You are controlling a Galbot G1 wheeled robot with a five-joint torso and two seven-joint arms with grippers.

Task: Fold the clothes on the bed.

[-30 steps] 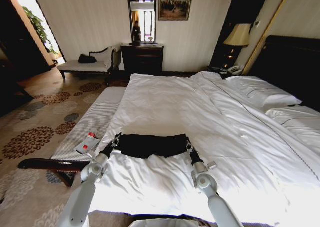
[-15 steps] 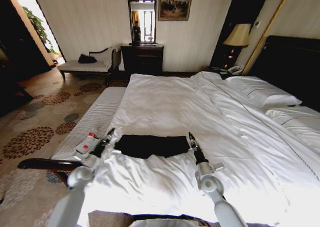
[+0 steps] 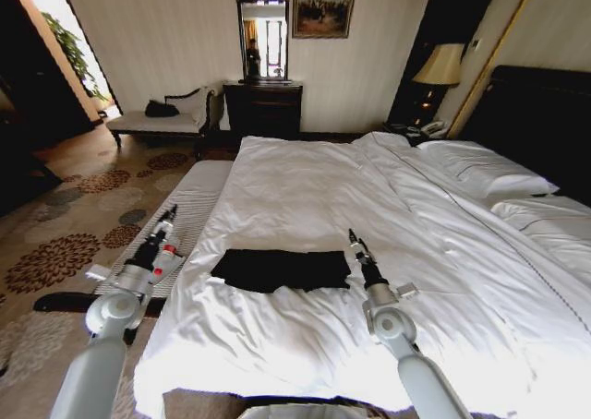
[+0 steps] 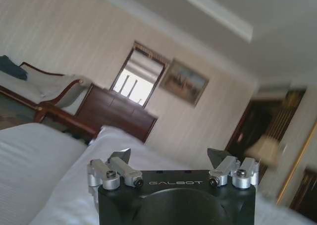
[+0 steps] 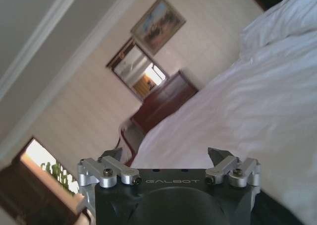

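Observation:
The clothes [image 3: 282, 269], a black T-shirt, lie as a flat folded band on the near part of the bed [image 3: 305, 184]. My left gripper [image 3: 167, 218] is off to the shirt's left, raised over the striped bench. In the left wrist view the left gripper [image 4: 169, 158] is open and holds nothing. My right gripper [image 3: 352, 239] hovers just beyond the shirt's right edge, clear of the fabric. The right wrist view has that gripper [image 5: 166, 155] open and bare too, pointing across the white sheet.
A narrow striped bench [image 3: 189, 207] runs along the bed's left side. White pillows [image 3: 489, 174] lie at the far right by the dark headboard [image 3: 540, 114]. A dark dresser [image 3: 263, 105] and a cream chaise [image 3: 162, 119] stand against the back wall.
Both grippers have left the shirt's ends. The left arm swung left and out over the bench; the right gripper lifted a little. The shirt stays flat on the sheet.

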